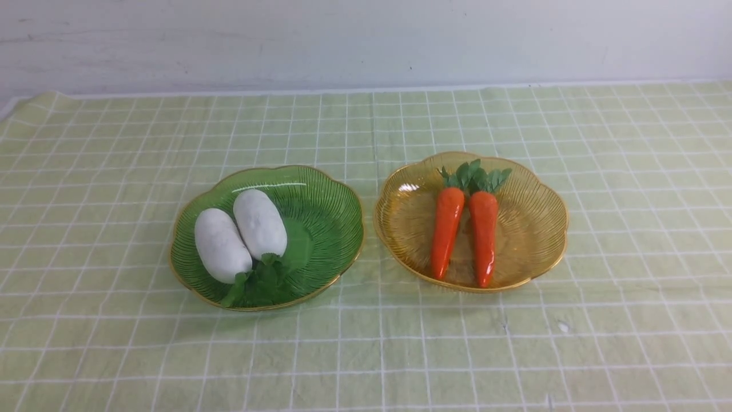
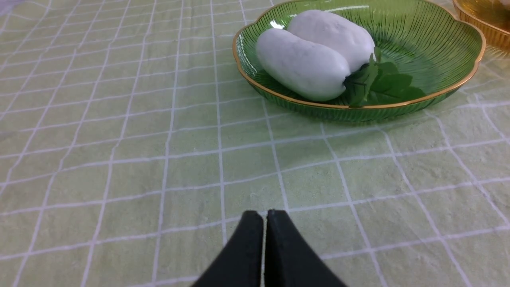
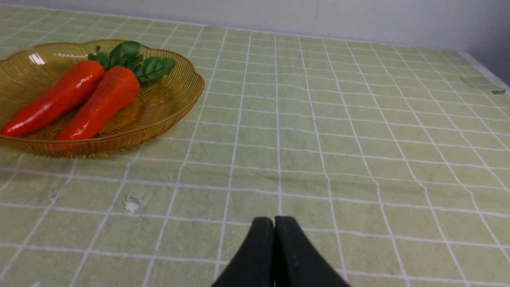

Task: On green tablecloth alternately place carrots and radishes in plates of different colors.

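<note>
- Both white radishes (image 1: 241, 236) lie side by side in the left part of the green plate (image 1: 323, 252), leaves toward the near rim.
- Two orange carrots (image 1: 466, 234) lie in the amber plate (image 1: 532, 229), just right of the green one, leafy tops toward the far side.
- Both plates sit on the pale green tablecloth (image 1: 366, 355); a pale wall (image 1: 366, 43) stands beyond its far edge.
- Left gripper (image 2: 265, 217): fully closed, holding nothing.
- Right gripper (image 3: 275, 223): fully closed, holding nothing.
- Nothing blocks the front view of either plate.
</note>
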